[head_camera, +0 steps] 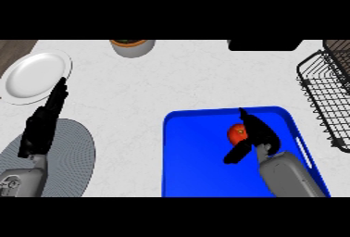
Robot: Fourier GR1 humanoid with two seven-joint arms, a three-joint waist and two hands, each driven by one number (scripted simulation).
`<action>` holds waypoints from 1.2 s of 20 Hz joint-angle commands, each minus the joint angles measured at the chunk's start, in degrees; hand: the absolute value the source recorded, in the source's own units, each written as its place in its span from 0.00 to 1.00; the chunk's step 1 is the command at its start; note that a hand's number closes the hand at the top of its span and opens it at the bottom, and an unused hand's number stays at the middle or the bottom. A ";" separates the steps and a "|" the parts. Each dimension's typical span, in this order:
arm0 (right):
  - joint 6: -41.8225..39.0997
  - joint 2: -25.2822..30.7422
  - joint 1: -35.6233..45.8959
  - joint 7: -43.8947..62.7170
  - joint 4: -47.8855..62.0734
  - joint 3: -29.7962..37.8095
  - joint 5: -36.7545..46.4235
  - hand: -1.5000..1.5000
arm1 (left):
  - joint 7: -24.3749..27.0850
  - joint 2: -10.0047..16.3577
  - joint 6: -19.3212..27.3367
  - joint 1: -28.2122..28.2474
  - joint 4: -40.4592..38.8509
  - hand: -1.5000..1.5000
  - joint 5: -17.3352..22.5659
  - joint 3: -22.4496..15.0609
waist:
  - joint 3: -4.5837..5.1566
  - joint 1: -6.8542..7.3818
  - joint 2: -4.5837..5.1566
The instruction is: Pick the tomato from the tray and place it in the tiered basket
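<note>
I see the tomato (236,134) sitting in the blue tray (198,157), towards its far right part. My right hand (260,134) is pressed up beside it, fingers fairly straight along its right side and thumb spread below it, not closed round it. The black wire tiered basket (328,99) stands to the tray's right. My left hand (42,124) rests with straight fingers over the grey mat (71,159), fingertips near the white plate (33,76).

Kitchen; pale speckled counter (191,78); white plate (34,76) at the left; black wire tiered basket (321,92) at the right edge; grey woven placemat (75,152); blue tray (198,162).
</note>
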State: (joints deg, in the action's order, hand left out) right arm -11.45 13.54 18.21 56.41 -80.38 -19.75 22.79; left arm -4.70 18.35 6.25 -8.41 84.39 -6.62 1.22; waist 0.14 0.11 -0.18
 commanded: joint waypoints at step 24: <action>17.72 6.09 15.42 13.44 10.01 25.05 16.83 1.00 | 1.00 -1.43 -2.15 -2.27 0.12 0.50 -1.62 1.28 | 0.15 3.15 2.71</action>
State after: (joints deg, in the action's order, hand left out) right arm -2.38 15.51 28.32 60.89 -74.60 -1.85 34.15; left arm -3.57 16.66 4.52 -9.93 84.18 -8.28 2.66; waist 0.17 1.97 1.49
